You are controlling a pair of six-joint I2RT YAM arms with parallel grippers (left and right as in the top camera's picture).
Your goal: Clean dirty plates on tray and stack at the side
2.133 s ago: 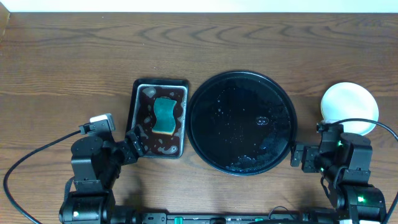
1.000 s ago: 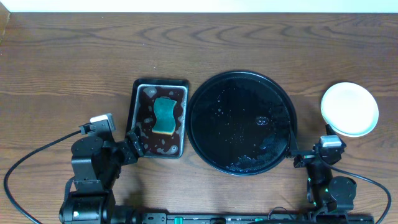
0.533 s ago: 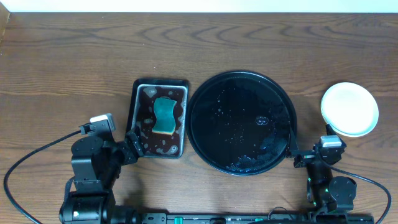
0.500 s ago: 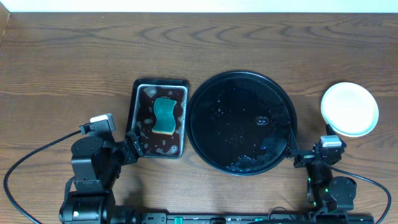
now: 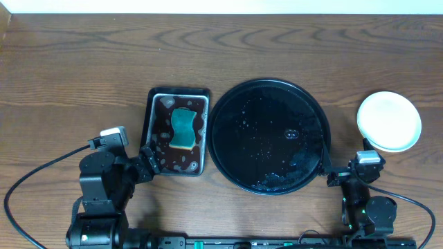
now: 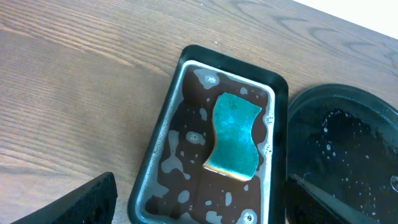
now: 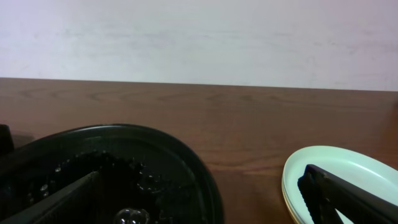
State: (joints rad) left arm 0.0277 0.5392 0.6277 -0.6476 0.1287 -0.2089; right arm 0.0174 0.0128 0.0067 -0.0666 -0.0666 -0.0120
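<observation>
The black round tray (image 5: pixel 216 131) lies mid-table, wet with droplets and bare of plates; its rim (image 7: pixel 205 180) shows in the right wrist view. The plates (image 5: pixel 389 121) sit stacked on the table to its right, a pale mint one on top (image 7: pixel 336 174) with a yellowish edge beneath. My right gripper (image 5: pixel 344 171) (image 7: pixel 205 211) hovers at the front between tray and stack, open and empty. My left gripper (image 5: pixel 148 164) (image 6: pixel 205 214) is open and empty at the near end of the small rectangular tray.
A rectangular metal-rimmed tray (image 5: pixel 154 131) (image 6: pixel 158 137) left of the black tray holds brown liquid and a teal sponge (image 5: pixel 183 128) (image 6: pixel 233 134). Bare wooden table stretches behind everything to the far edge. Cables trail from both arm bases at the front.
Two seconds ago the right gripper stood slightly lower, close under the plate stack; it has since tilted up to point almost level. The left arm has not moved.
</observation>
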